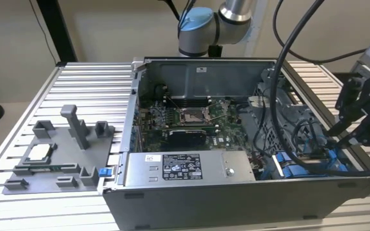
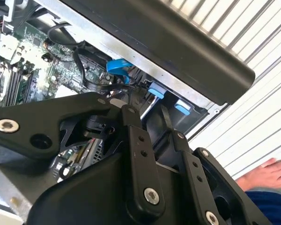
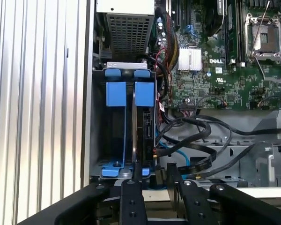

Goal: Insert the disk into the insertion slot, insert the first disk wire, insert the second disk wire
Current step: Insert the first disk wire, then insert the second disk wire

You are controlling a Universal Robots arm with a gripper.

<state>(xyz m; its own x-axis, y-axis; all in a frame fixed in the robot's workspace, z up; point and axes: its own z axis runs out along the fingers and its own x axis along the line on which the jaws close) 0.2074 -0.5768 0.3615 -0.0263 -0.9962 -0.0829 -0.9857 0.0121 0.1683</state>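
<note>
Open computer case (image 1: 236, 202) sits on the slatted aluminium counter (image 1: 88, 82). The arm's blue-capped joint (image 1: 201, 29) is behind it.

Tool (image 1: 338, 137) hangs over the case corner at the exterior view's right, tips down by the insertion slot (image 1: 286, 169). Both wrist views put the tool (image 3: 152, 169) (image 2: 149, 111) at the open end of the slot (image 3: 126, 65), just beside the cables there. The tool is open. A small black part sits at the tips, but it is not held.

The slot has two side-by-side compartments, each capped by a blue tab. The disk (image 3: 145, 125) appears to stand edge-on in the compartment nearer the motherboard (image 3: 215, 79), seated down between the rails.

A thin blue cable (image 3: 180, 154) runs to the disk's near end; whether it is plugged in is unclear. Black cables (image 3: 201, 129) loop beside it.

Grey power supply (image 1: 172, 168) lies along the case front. A grey tray with pegs (image 1: 50, 163) is well apart, at the exterior view's left.
</note>
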